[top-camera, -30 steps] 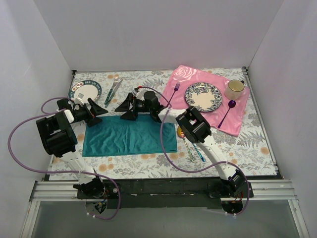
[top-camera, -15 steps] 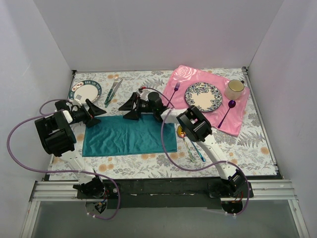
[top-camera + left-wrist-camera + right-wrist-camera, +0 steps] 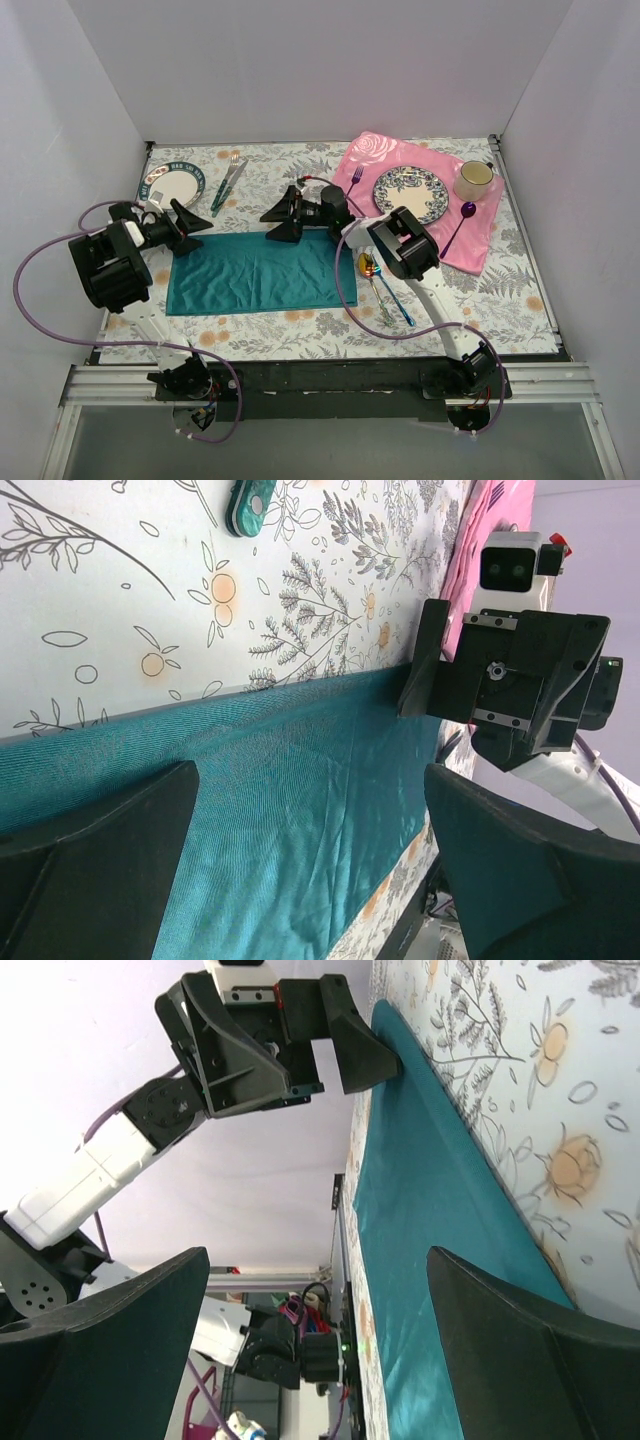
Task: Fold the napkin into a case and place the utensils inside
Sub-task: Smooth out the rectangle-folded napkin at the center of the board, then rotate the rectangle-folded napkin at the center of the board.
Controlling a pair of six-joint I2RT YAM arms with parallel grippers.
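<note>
Black left tool [image 3: 200, 222] released, jaws wide, at the napkin's far left corner, teal napkin [image 3: 262, 272] lying flat as a rectangle on the floral tabletop [image 3: 290, 160], right tool [image 3: 272, 226] equally wide above its far edge, iridescent utensils [image 3: 385, 290] just right of it, pink placemat [image 3: 478, 240] beyond.

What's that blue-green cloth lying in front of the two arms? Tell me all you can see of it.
The napkin is a plain dark teal cloth with a slight sheen and fine weave. It lies flat as a wide rectangle on the flowered table cover, lightly creased. The left claw and right claw stand open at its far edge, gripping nothing; whether their tips touch it is unclear.
</note>
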